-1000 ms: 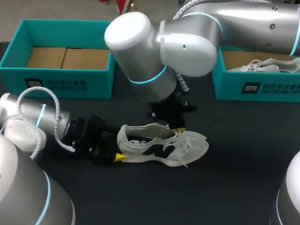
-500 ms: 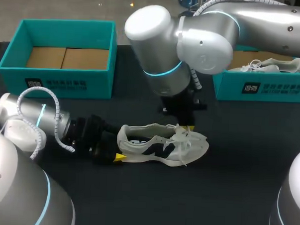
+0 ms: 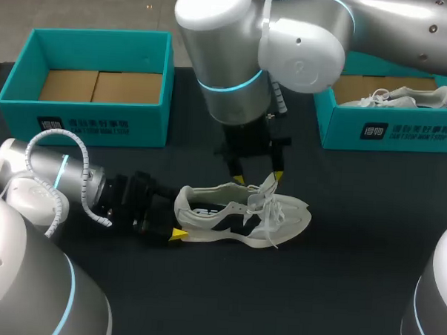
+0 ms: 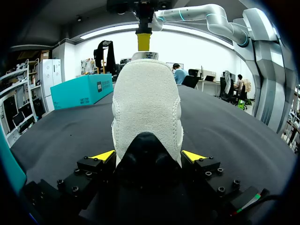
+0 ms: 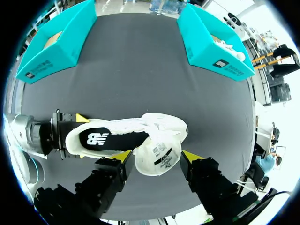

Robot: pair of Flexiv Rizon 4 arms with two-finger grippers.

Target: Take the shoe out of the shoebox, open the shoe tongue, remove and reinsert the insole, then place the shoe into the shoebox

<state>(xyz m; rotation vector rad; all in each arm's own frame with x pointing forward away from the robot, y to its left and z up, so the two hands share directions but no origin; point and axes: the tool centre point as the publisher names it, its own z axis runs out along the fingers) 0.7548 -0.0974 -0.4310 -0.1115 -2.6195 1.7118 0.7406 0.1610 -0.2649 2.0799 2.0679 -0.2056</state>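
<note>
**Right fingers spreading over the lifted tongue**

Over the last second my right gripper (image 3: 257, 177) is coming up out of the laces, shifting toward 9 o'clock and spreading its tips wide. It is now hovering just above the shoe (image 3: 240, 214). The tongue (image 5: 157, 158) is standing up and folding forward with its underside showing. I'm judging the tongue step about done and the dark insole (image 5: 119, 139) exposed for the pull.

The right fingers are sitting far apart with the tongue between them. I'm not seeing both pads pressing on it, so I'm calling it no grip.

My left gripper (image 4: 148, 156) is clamping the heel from both sides at the shoe's 9 o'clock end.

The shoe is lying mid-table (image 3: 338, 254) with its toe pointing to 3 o'clock, outside the boxes. The empty shoebox (image 3: 86, 95) is sitting at its 10 o'clock.
</note>
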